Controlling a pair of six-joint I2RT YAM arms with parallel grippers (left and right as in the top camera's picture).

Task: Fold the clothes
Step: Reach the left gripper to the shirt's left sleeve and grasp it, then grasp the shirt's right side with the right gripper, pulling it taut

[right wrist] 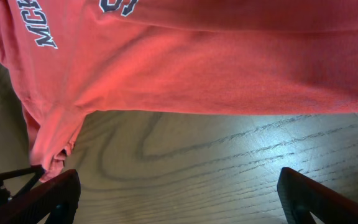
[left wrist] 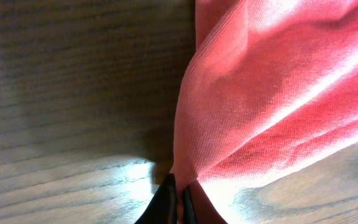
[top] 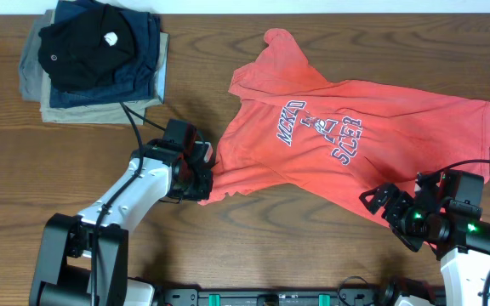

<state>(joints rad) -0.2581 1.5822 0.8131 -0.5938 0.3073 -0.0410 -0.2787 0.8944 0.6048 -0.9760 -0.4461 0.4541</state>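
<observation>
"Where was the coral-red T-shirt (top: 347,127)?"

"Spread rumpled, print up, on the wooden table (top: 253,246), well right of the stack of folded garments (top: 100,64)."

"And the pincers?"

"The left gripper (left wrist: 176,198) was pinched tight on the shirt's nearest corner. The right gripper (right wrist: 179,193) stood wide apart over bare wood near the shirt's edge, holding nothing."

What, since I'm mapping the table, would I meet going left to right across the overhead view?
The pile of folded clothes → left gripper → red T-shirt. The right gripper sits within the T-shirt's span, so it is left out.
</observation>
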